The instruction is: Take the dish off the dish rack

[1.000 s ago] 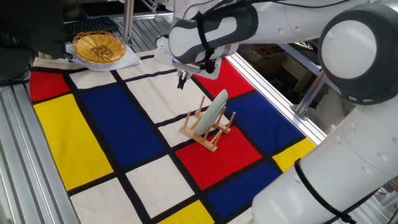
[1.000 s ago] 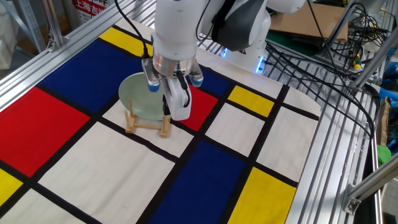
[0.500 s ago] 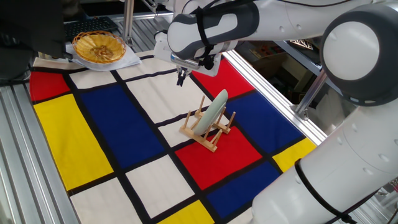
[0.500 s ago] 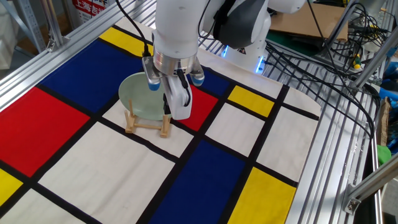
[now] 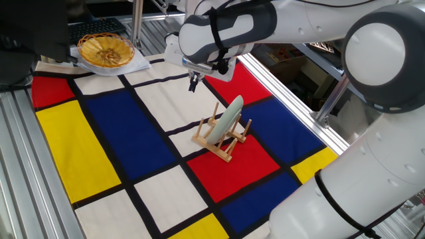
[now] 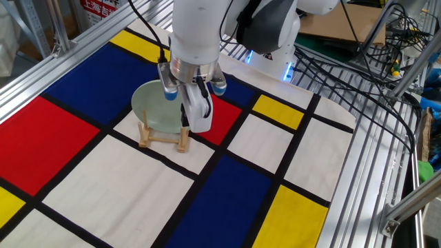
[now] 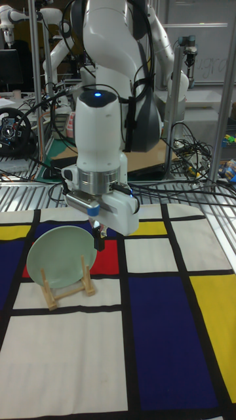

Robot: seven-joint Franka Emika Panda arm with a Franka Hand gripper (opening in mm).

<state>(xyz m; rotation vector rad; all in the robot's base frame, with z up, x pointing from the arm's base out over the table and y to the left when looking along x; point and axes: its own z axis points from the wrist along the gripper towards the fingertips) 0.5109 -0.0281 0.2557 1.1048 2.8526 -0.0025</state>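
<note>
The dish (image 5: 228, 117) was seen upright in the dish rack (image 5: 222, 140), leaned between the pegs, below the hand (image 5: 193, 84) and not touched by it. The hand was held above the dish's rim, to one side, empty; its fingers were together. Rack and dish were set on the chequered cloth (image 6: 207, 193) of the bench. A yellow basket (image 5: 105, 50) was noted well apart from the hand. The task was judged barely begun: approach, grasp and lift all remained.

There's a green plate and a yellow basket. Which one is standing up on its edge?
The green plate. It stands tilted on its edge between the pegs of the wooden rack, while the yellow basket sits flat at the far corner.
</note>
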